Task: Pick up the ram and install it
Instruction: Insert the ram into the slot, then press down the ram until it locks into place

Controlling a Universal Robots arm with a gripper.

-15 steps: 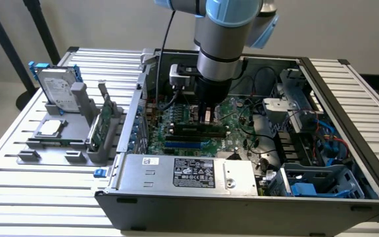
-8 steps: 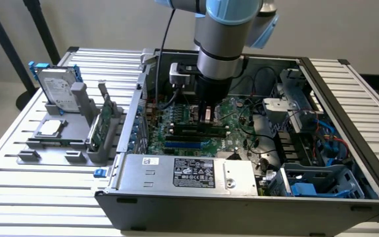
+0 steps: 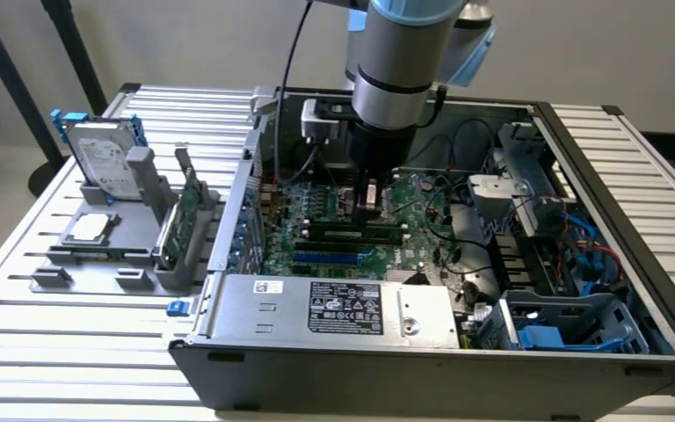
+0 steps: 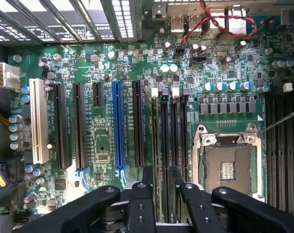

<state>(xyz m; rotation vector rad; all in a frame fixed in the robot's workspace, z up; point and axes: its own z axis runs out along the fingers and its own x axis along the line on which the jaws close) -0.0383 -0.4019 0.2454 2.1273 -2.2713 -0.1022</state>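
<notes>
Inside the open computer case (image 3: 619,290), directly below the fingertips, we see the ram (image 3: 350,234) lying edge-up in one of the long black slots on the green motherboard (image 3: 314,207). In the wrist view the ram (image 4: 159,145) runs straight away from the fingers (image 4: 147,177) as a thin green strip between the slot walls, with the white slot latches at its far end. The gripper (image 4: 161,177) hangs over the middle of the stick, its two black fingers parted, one to each side of the thin edge; we cannot tell whether the pads touch it, and nothing is lifted in them. From the exterior view the gripper (image 3: 369,207) stands upright above the board, the grey arm (image 3: 402,61) rising behind it. Just beyond the fingers on one side sits the bare metal processor socket (image 4: 229,160); on the other side stand the blue expansion slot (image 4: 117,126) and a white one (image 4: 38,121). Outside the case, well away from the fingers, a grey rack (image 3: 115,255) holds a silver hard drive (image 3: 103,158) and a broader green card (image 3: 179,220). We judge the ram light, stiff and brittle, with smooth faces; it is best held by its long flat sides near the middle, and pressed evenly, never twisted.
</notes>
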